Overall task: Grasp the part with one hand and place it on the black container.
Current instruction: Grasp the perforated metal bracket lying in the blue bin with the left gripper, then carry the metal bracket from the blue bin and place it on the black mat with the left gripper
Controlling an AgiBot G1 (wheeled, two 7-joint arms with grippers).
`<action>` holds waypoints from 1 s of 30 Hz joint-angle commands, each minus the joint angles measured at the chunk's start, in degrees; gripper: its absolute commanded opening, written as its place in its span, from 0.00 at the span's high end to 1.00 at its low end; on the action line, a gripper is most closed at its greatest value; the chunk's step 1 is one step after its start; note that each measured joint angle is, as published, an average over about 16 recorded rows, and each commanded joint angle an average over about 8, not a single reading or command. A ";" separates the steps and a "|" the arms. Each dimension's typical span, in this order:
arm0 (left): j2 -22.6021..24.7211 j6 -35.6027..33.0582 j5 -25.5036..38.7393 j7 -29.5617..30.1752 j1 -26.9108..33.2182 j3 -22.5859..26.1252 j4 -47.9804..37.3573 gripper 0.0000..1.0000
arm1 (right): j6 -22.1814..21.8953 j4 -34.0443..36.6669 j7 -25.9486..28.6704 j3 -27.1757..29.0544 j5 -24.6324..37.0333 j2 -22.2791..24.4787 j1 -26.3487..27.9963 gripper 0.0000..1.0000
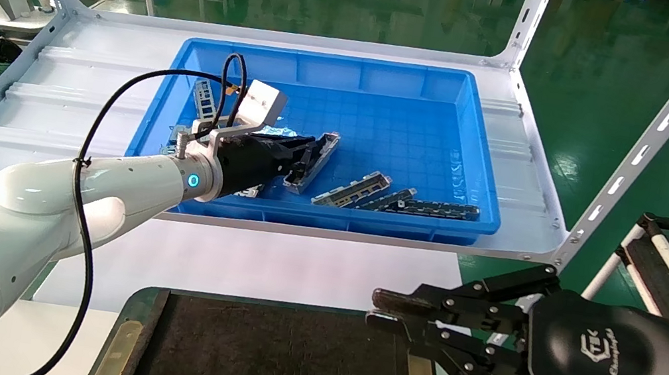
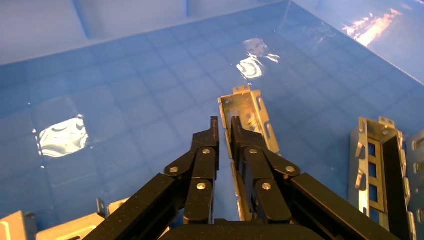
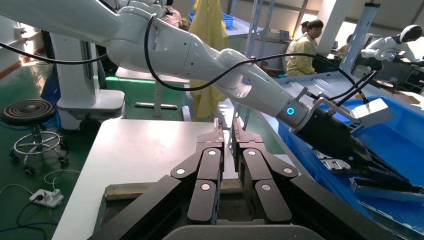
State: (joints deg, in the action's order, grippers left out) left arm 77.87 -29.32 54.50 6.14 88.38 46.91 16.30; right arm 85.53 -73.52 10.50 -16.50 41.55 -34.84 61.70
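Left gripper [image 1: 307, 158] closing on part [image 1: 314, 161] inside blue bin [image 1: 482, 144]; other metal parts [image 1: 353, 189] left on bin floor. Black container [image 1: 272, 365] seen nearer robot. Right gripper [image 1: 379, 310] closing, nothing held, parked beside container.

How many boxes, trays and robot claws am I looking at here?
Blue bin: 1
Black container: 1
Grippers: 2, left gripper closing on the part, right gripper beside the black container
Total: 4

Blue bin [image 1: 481, 191] on white shelf [image 1: 53, 96]
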 commanded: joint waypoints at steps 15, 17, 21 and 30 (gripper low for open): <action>-1.38 -5.48 -7.63 -5.47 2.19 -2.63 -1.26 1.00 | -0.03 0.00 -0.03 -0.06 -0.04 0.03 0.01 1.00; -1.85 -7.50 -8.64 -6.44 2.49 -3.32 -1.54 1.00 | -0.03 0.00 -0.03 -0.07 -0.05 0.03 0.01 1.00; -3.05 -12.42 -10.85 -7.80 2.89 -4.83 -1.80 1.00 | -0.04 0.00 -0.04 -0.08 -0.06 0.03 0.02 1.00; -6.01 -24.11 -15.04 -7.16 2.46 -7.24 -0.22 1.00 | -0.05 0.00 -0.06 -0.12 -0.08 0.05 0.03 1.00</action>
State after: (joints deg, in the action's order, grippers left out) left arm 71.85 -53.30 39.67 -0.61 90.42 39.92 16.73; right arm 85.48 -73.51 10.44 -16.62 41.47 -34.80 61.72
